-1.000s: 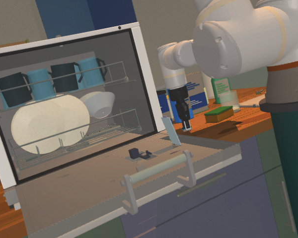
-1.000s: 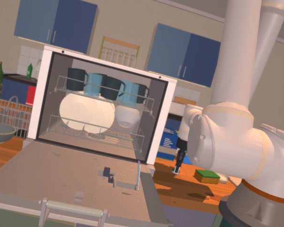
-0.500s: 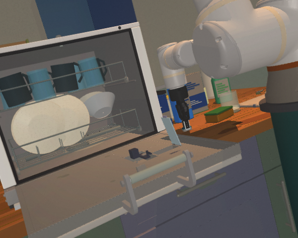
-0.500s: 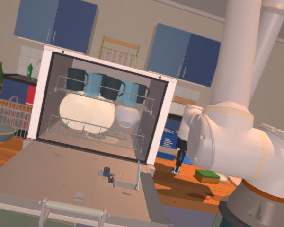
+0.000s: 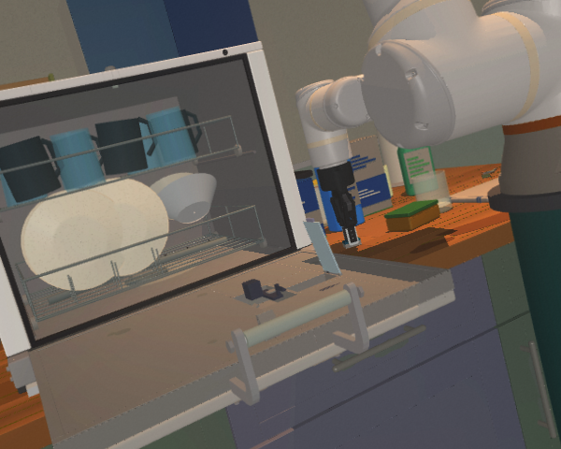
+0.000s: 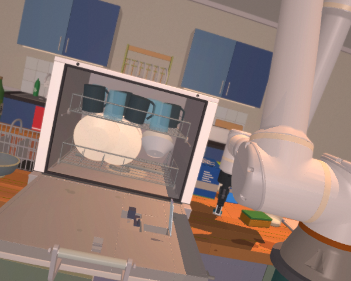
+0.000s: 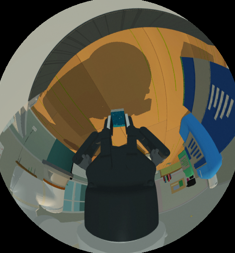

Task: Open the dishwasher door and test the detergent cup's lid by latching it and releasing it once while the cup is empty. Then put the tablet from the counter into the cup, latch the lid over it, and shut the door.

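The wooden counter to the right of the dishwasher is where my gripper (image 5: 352,240) points straight down, and I have it closed around the small teal tablet (image 7: 117,119), which sits at the counter surface. The dishwasher door (image 5: 232,333) lies fully open and flat. On its inner face the detergent cup (image 6: 154,227) is open, with its thin lid (image 5: 322,248) standing upright at the cup's right edge. A dark latch block (image 5: 257,289) sits left of the cup. The racks inside hold mugs, plates and a bowl.
A blue detergent box (image 5: 370,181) stands just behind my gripper. A sponge (image 5: 411,215), a green bottle (image 5: 416,169) and a glass stand further right. My own arm's large joint (image 6: 275,172) hides part of the counter in the second side camera.
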Controlling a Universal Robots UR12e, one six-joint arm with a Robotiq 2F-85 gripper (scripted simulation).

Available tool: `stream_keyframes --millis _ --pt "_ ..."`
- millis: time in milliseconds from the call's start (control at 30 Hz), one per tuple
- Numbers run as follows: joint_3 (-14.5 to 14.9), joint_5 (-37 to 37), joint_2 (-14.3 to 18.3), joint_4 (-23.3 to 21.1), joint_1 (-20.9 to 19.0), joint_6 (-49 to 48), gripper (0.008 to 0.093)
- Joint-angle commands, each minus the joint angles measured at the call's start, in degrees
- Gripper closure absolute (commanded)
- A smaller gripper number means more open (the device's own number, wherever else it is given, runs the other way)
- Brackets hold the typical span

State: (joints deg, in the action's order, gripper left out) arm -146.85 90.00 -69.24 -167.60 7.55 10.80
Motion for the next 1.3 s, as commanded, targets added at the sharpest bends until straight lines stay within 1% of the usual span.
stream_keyframes --millis 0,200,367,1000,1267 --pt "0.0 0.0 -0.1 0.1 0.0 0.0 0.0934" --pt "0.1 0.0 -0.9 0.9 0.0 0.0 0.0934" --pt "0.1 0.0 -2.4 2.5 0.0 0.0 0.0934" --pt "1.1 0.0 -11.6 12.6 0.0 0.0 0.0934" --pt "1.6 0.0 -14.3 15.9 0.0 0.0 0.0934"
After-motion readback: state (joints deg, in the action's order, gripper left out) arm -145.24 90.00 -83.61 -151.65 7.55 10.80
